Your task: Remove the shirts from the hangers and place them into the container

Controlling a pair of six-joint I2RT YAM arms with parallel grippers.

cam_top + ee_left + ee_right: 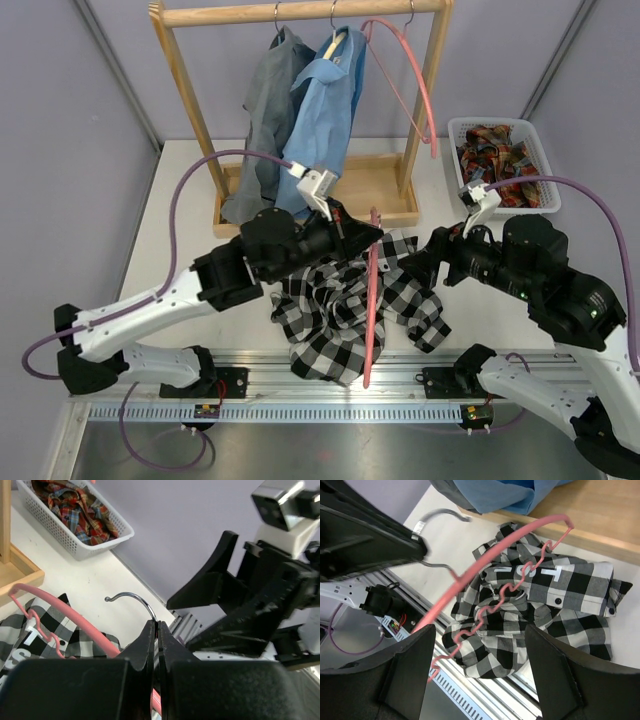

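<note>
Your left claw (156,626) was clamped shut on the thin pink hanger (371,320) by its metal hook; right claw (479,640) hung wide open above the crumpled black-and-white checked shirt (320,315) mid-frame.

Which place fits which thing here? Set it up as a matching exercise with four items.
Things:
1. checked shirt
2. blue shirt
3. red plaid shirt
4. hanger hook

Places:
A. in the basket
B. hanging on the rail
C. pinched in the left gripper
D. lying on the table

Pairs: 1-D, 2-B, 3-A, 4-C
</note>
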